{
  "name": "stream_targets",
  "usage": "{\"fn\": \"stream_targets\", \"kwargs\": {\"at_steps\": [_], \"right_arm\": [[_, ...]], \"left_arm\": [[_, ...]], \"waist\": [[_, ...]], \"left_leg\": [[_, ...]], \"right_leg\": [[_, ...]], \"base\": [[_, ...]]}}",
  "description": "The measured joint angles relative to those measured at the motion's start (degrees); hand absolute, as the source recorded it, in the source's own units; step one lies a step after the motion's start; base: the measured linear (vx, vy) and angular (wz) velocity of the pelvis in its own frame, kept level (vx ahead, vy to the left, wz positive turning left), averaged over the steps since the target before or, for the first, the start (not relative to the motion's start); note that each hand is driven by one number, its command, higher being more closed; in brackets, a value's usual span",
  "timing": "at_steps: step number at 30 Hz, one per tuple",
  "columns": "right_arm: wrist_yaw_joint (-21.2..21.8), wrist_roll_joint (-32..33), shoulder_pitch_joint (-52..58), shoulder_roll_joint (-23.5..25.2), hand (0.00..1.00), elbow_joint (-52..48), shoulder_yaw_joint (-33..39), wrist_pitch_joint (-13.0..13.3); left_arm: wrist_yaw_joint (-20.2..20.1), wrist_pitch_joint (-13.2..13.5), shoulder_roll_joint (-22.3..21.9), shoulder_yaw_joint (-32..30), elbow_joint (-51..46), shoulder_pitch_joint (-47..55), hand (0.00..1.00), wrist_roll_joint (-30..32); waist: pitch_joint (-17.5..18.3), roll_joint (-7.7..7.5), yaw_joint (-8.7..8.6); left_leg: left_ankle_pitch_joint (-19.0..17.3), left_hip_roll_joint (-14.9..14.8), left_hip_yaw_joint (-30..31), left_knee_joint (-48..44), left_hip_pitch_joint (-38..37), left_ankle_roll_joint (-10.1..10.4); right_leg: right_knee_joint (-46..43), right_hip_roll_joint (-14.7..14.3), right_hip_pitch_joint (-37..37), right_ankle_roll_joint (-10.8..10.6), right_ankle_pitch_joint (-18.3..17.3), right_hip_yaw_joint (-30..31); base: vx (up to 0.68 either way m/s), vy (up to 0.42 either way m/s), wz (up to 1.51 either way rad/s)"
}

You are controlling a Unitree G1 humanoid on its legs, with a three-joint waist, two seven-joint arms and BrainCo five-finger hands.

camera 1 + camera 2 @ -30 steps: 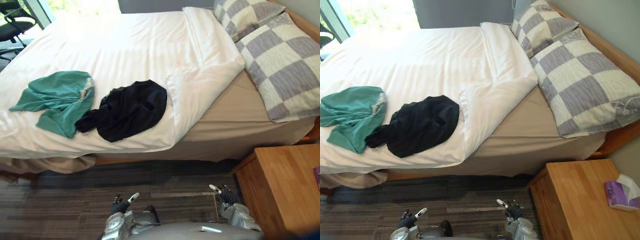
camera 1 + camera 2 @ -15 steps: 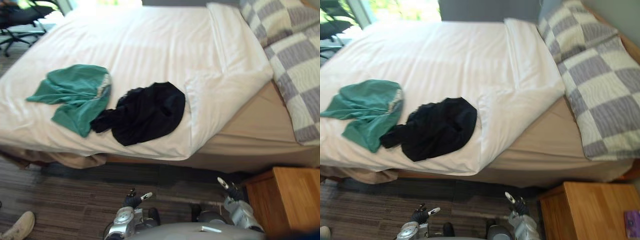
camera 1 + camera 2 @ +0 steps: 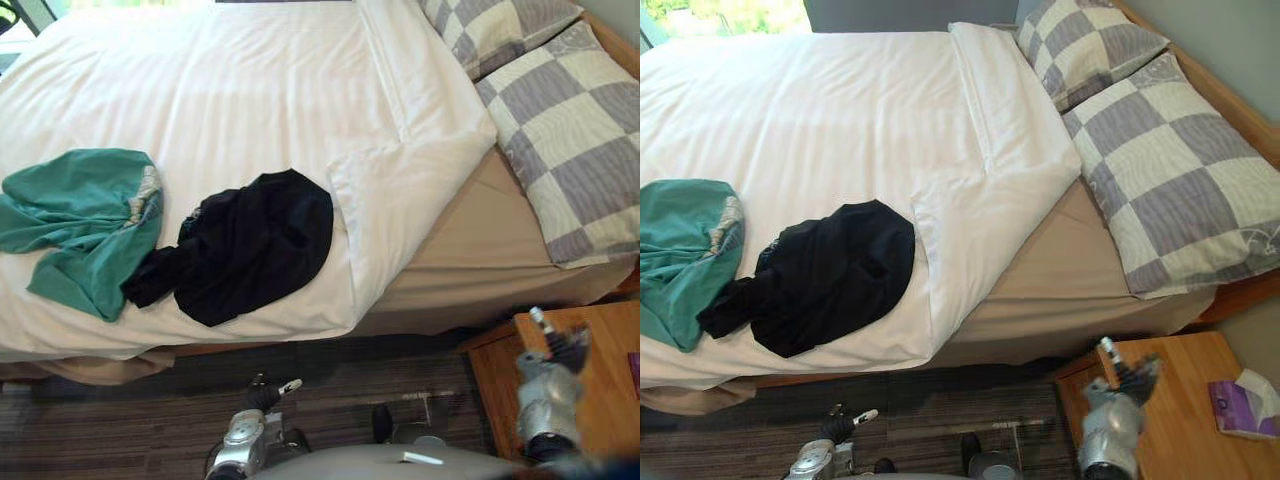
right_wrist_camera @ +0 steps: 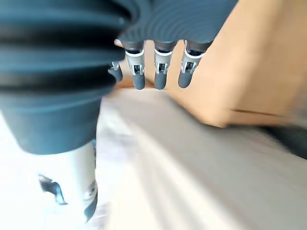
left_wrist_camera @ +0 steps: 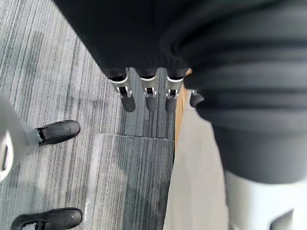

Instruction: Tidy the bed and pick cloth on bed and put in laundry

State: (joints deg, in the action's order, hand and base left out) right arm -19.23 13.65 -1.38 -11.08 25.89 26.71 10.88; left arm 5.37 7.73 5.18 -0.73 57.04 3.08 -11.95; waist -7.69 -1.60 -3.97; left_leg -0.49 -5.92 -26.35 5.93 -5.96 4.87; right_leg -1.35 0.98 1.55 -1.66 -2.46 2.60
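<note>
- Black cloth [image 3: 250, 245]: lies crumpled on the duvet [image 3: 250, 90], near the bed's [image 3: 1245, 293] near edge. No hand touches it.
- Green cloth [image 3: 85, 215]: lies bunched on the duvet to the left of the black cloth. A dark end of the black cloth reaches just beside it, and the two seem to touch there. It too lies free of both hands.
- Duvet: white, covering most of the bed. Its near corner toward the pillows is folded back, baring the tan sheet [image 3: 475, 225].
- Pillows [image 3: 570, 140]: two grey-and-cream checked ones at the head of the bed, to the right. One laps over the other.
- Left hand [image 3: 262, 393]: low over the striped carpet [image 3: 120, 430], just short of the bed's edge and well apart from both cloths. In the left wrist view its fingers [image 5: 128, 98] hang straight and hold nothing.
- Right hand [image 3: 565, 345]: in front of the nightstand's [image 3: 1190, 410] corner nearest the bed. In the right wrist view its fingers [image 4: 160, 74] are straight and empty, with the wood and the sheet past them.
- Tissue box [image 3: 1238, 400]: purple, on the nightstand's right side.
</note>
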Motion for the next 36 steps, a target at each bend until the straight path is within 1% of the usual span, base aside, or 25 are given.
{"fn": "stream_targets", "kwargs": {"at_steps": [1,2,3,4,6,8,11,13,14,15,16,17,19,21,22,23,24,25,27,28,30,32,33,34,36], "right_arm": [[0.0,-1.5,-0.5,-0.8,0.0,-0.8,-0.2,-0.3],[0.1,-5.1,-1.8,-2.3,0.0,-2.7,-0.6,-1.6],[0.1,-6.3,-2.3,-2.9,0.0,-3.1,-1.0,-1.9],[0.6,-8.9,-4.1,-4.7,0.0,-4.5,-2.5,-3.3],[1.4,-11.4,-7.3,-7.2,0.0,-4.9,-5.2,-4.0],[3.4,-15.2,-12.5,-11.7,0.0,-4.7,-9.0,-5.2],[5.6,-17.3,-18.6,-15.7,0.0,-4.3,-13.8,-5.5],[6.3,-17.6,-21.7,-17.2,0.0,-3.8,-16.7,-5.5],[6.9,-19.1,-25.0,-17.7,0.0,-3.5,-19.1,-5.5],[7.7,-19.6,-27.9,-18.5,0.0,-3.5,-21.3,-5.5],[7.9,-19.6,-28.8,-19.0,0.0,-3.5,-22.1,-5.5],[8.2,-20.1,-32.2,-19.8,0.0,-3.6,-24.1,-6.0],[8.6,-21.2,-35.3,-20.2,0.0,-3.6,-26.1,-7.0],[9.2,-22.2,-40.6,-21.7,0.0,-3.7,-29.9,-8.6],[9.2,-22.6,-41.3,-21.7,0.0,-3.8,-30.2,-9.1],[9.4,-24.2,-42.9,-21.7,0.0,-4.4,-30.7,-10.7],[9.5,-25.4,-44.7,-22.1,0.0,-4.5,-31.9,-11.8],[9.6,-26.0,-45.4,-22.6,0.0,-4.5,-32.5,-12.1],[10.1,-26.4,-48.8,-25.2,0.0,-4.6,-34.6,-13.9],[10.1,-26.4,-49.4,-25.5,0.0,-4.6,-34.8,-14.3],[10.6,-27.1,-52.7,-26.2,0.0,-4.4,-36.6,-15.8],[10.9,-28.5,-54.0,-26.4,0.0,-4.0,-37.5,-16.5],[11.0,-28.5,-54.5,-26.8,0.0,-3.7,-38.1,-16.6],[11.4,-28.5,-56.3,-28.6,0.0,-2.7,-39.7,-16.8],[11.4,-28.5,-58.1,-28.8,0.0,-1.1,-40.4,-16.9]], "left_arm": [[0.0,0.0,0.1,0.0,0.0,0.0,0.0,0.0],[0.0,-0.1,0.4,0.0,0.0,0.5,0.0,-0.3],[0.1,-0.1,0.4,0.0,0.0,0.7,0.0,-0.5],[0.1,-0.1,0.4,0.1,0.0,1.4,0.0,-0.7],[0.3,-0.1,0.5,0.1,0.0,1.9,0.0,-0.7],[2.5,-0.1,0.6,0.1,0.0,1.7,0.0,0.9],[4.5,-0.4,1.3,-0.2,0.0,1.9,0.0,0.1],[5.0,-0.6,2.0,-1.4,-0.1,1.6,0.0,0.1],[5.2,-0.6,2.8,-2.6,-0.1,1.2,0.0,0.1],[5.2,-0.6,3.5,-3.6,-0.2,0.6,0.0,0.1],[5.2,-0.6,3.5,-4.2,-0.2,0.3,0.0,0.2],[5.5,-0.5,3.5,-5.7,-1.2,-0.4,0.0,0.2],[5.7,-0.2,3.5,-6.4,-1.6,-0.8,0.0,0.2],[5.7,0.2,3.5,-6.7,-1.8,-2.8,0.0,0.2],[5.7,0.2,3.5,-6.7,-1.9,-3.2,0.0,0.2],[5.7,0.4,3.6,-6.7,-2.1,-4.5,0.0,0.2],[5.7,0.8,3.6,-6.7,-2.5,-5.7,0.0,0.2],[5.7,1.0,3.6,-6.7,-2.6,-6.2,0.0,0.1],[5.8,2.0,3.9,-6.7,-4.1,-8.8,0.0,-1.0],[5.8,2.1,4.1,-6.7,-4.1,-9.4,0.0,-1.1],[5.8,2.1,5.0,-7.0,-4.1,-11.2,0.0,-1.0],[6.0,2.5,5.2,-7.2,-4.3,-11.6,0.0,-0.8],[6.0,2.6,5.2,-7.2,-4.5,-11.7,0.0,-0.8],[6.2,2.6,5.2,-7.1,-5.2,-12.6,0.0,-0.8],[6.3,2.7,5.2,-7.1,-5.2,-13.5,0.0,-0.8]], "waist": [[0.0,-0.02,-0.03],[0.0,-0.01,-0.06],[0.0,0.0,-0.05],[0.1,0.1,0.06],[0.1,0.16,0.34],[0.1,0.23,0.38],[0.1,0.19,1.53],[-0.1,-0.11,2.01],[-0.4,-0.49,2.4],[-1.0,-0.67,2.91],[-1.3,-0.73,3.04],[-2.5,-0.74,3.45],[-2.9,-0.62,3.67],[-5.1,0.04,3.7],[-5.3,0.07,3.68],[-5.9,0.09,3.74],[-7.4,0.29,3.67],[-7.9,0.36,3.68],[-10.4,0.49,3.69],[-10.8,0.48,3.78],[-12.9,0.36,3.85],[-13.2,0.37,3.75],[-13.2,0.37,3.78],[-13.7,0.14,4.17],[-14.8,0.49,4.16]], "left_leg": [[0.1,0.0,0.0,0.0,0.3,-0.1],[0.4,0.0,0.2,0.0,0.7,-0.5],[0.4,0.0,0.3,0.0,0.7,-0.6],[0.6,0.1,0.4,0.0,0.9,-0.9],[0.9,0.2,0.7,0.0,1.6,-1.2],[1.7,0.6,2.2,0.0,3.8,-1.9],[2.1,1.1,3.4,0.0,4.8,-2.3],[2.4,1.3,3.5,0.0,5.4,-2.6],[2.8,1.4,3.6,0.0,6.3,-2.8],[3.1,1.5,4.0,0.0,7.0,-3.1],[3.1,1.6,4.3,0.0,7.2,-3.2],[3.3,1.8,5.0,0.0,7.8,-3.5],[3.6,1.7,5.2,0.0,8.8,-3.7],[4.3,1.5,6.4,0.0,10.4,-4.3],[4.4,1.4,6.5,0.0,10.8,-4.4],[4.6,1.2,6.8,-0.1,12.2,-4.5],[4.9,1.0,7.1,-0.2,12.9,-4.6],[5.0,1.0,7.4,-0.2,13.2,-4.6],[5.9,1.1,8.2,-0.2,15.8,-4.8],[6.1,1.1,8.3,-0.2,16.2,-4.8],[7.0,1.1,8.6,-0.2,17.3,-4.6],[7.7,1.1,8.9,-0.1,18.6,-4.5],[7.9,1.1,8.9,-0.1,19.1,-4.4],[8.7,1.3,8.9,0.0,20.5,-4.1],[9.3,1.0,9.0,0.0,20.6,-3.7]], "right_leg": [[0.1,0.0,0.2,0.2,0.2,-0.1],[0.6,0.0,0.3,0.3,0.6,-0.2],[0.6,0.0,0.3,0.3,0.7,-0.2],[0.6,0.0,0.5,0.3,0.8,-0.5],[0.7,0.2,1.1,0.0,1.0,-0.7],[1.1,0.8,2.2,-0.5,1.5,-2.2],[1.6,1.3,2.5,-0.5,2.3,-3.2],[1.6,1.5,3.0,-0.6,2.7,-3.3],[1.7,1.6,3.7,-0.6,3.2,-3.4],[2.0,1.8,4.2,-0.7,3.7,-3.6],[2.3,1.9,4.1,-0.8,4.0,-3.6],[2.5,2.1,4.2,-1.0,4.6,-3.7],[2.6,2.0,5.3,-1.1,5.6,-3.7],[3.0,1.7,6.5,-1.3,8.4,-3.7],[3.0,1.7,6.9,-1.2,8.9,-3.6],[3.1,1.5,8.1,-1.2,10.1,-3.7],[3.4,1.3,8.6,-1.2,11.4,-3.7],[3.4,1.3,8.9,-1.1,11.7,-3.7],[3.4,1.4,11.0,-0.9,12.9,-3.7],[3.5,1.4,11.3,-0.8,12.9,-3.8],[3.8,1.5,12.1,-0.7,13.0,-4.2],[4.8,1.5,12.6,-0.2,12.7,-5.1],[4.9,1.6,13.0,0.0,12.5,-5.1],[5.1,1.8,14.2,1.0,10.7,-5.6],[5.3,1.6,14.2,1.1,10.6,-5.9]], "base": [[-0.13,-0.023,0.04],[-0.09,-0.015,0.04],[-0.11,-0.018,0.07],[-0.09,-0.013,0.05],[-0.09,-0.013,0.08],[-0.08,-0.006,0.34],[-0.02,0.014,0.22],[-0.01,0.014,0.06],[-0.01,0.016,0.07],[-0.01,0.014,0.09],[-0.01,0.027,0.19],[-0.01,0.028,0.19],[-0.01,0.016,0.08],[-0.04,0.042,0.06],[-0.07,0.052,0.1],[-0.06,0.055,0.08],[-0.06,0.056,0.09],[-0.08,0.067,0.15],[-0.07,0.052,0.18],[-0.04,0.028,0.12],[-0.02,0.009,0.08],[0.0,-0.034,0.09],[0.01,-0.069,0.11],[0.02,-0.065,0.05],[-0.02,-0.083,0.03]]}}
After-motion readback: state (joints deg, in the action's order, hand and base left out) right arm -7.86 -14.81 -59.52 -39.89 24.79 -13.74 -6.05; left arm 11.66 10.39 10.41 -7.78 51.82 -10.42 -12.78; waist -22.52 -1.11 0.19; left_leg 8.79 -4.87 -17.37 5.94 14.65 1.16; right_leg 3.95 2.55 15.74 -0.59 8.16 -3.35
